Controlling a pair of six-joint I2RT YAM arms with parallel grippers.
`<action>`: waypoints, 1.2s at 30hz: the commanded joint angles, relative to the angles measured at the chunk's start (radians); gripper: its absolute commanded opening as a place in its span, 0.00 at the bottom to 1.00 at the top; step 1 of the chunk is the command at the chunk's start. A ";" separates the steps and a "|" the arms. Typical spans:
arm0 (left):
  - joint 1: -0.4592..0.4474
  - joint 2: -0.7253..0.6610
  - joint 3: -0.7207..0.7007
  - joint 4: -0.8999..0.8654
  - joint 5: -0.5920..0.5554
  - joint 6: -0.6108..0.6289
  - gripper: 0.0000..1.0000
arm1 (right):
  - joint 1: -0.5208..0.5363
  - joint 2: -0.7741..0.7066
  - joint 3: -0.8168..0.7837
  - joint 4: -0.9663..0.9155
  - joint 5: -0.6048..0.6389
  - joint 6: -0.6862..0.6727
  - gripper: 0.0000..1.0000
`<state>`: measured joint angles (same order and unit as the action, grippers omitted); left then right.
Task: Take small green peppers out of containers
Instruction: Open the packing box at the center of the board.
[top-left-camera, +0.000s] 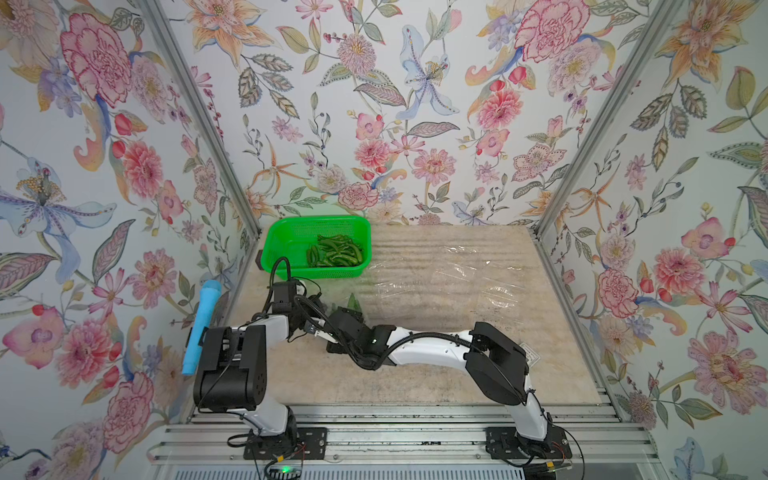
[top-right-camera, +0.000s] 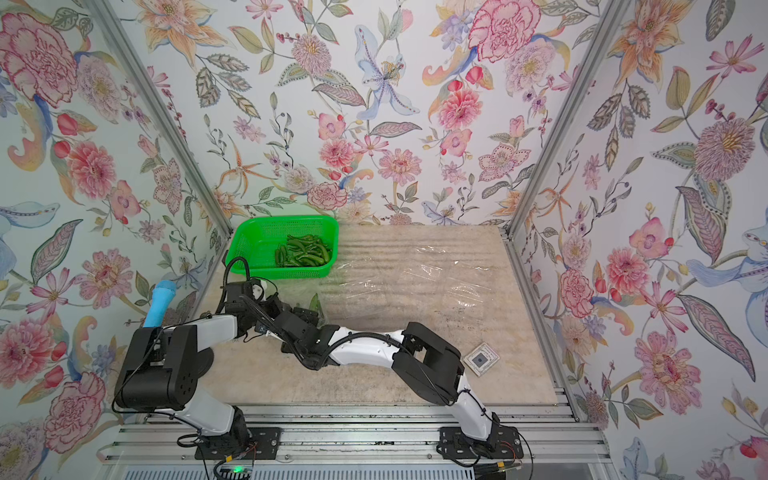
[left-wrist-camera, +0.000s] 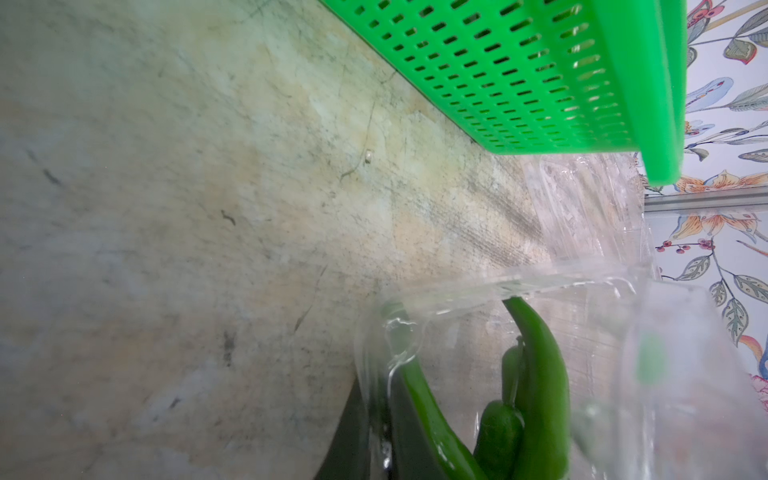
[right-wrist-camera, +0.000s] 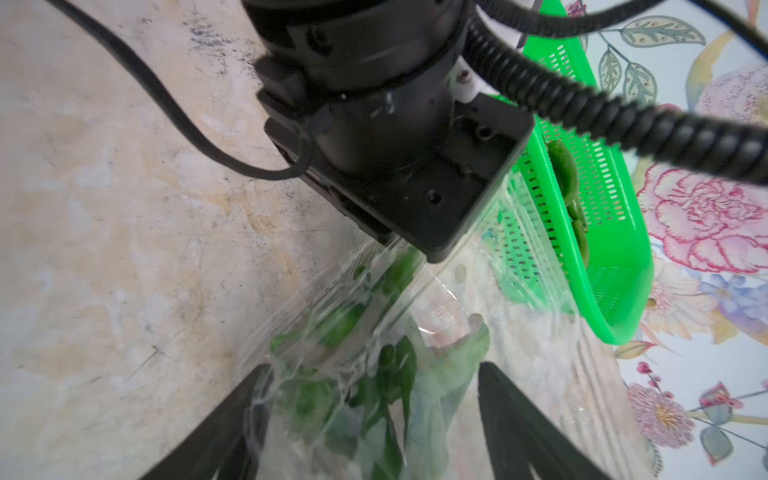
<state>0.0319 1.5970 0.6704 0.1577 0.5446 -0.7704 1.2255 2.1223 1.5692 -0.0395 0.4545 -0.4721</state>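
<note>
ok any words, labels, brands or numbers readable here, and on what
No text can be read anywhere.
small square card on the table: dark square mark, any print too small to read.
clear container: reddish patch, perhaps a label, too blurred to read.

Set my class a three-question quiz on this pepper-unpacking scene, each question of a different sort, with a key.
1. True or false: the green basket holds peppers.
2. The right gripper has its jaws: A shut; B open, either side of the clear container; C inside the basket.
3. Fill in: the clear container holds ____.
Key: 1 true; 2 B; 3 peppers.
</note>
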 joint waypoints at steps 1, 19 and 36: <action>-0.007 -0.001 0.005 -0.001 0.012 0.002 0.11 | -0.004 0.021 0.014 0.087 0.116 -0.052 0.76; 0.031 -0.158 -0.047 -0.105 -0.025 0.042 0.11 | -0.141 -0.026 -0.033 0.113 0.128 0.176 0.21; -0.064 -0.111 -0.041 -0.042 -0.033 -0.013 0.10 | -0.359 -0.245 -0.298 0.118 -0.272 0.511 0.27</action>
<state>-0.0154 1.4666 0.6220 0.0887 0.5190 -0.7708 0.8833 1.9129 1.2877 0.0967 0.2504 -0.0315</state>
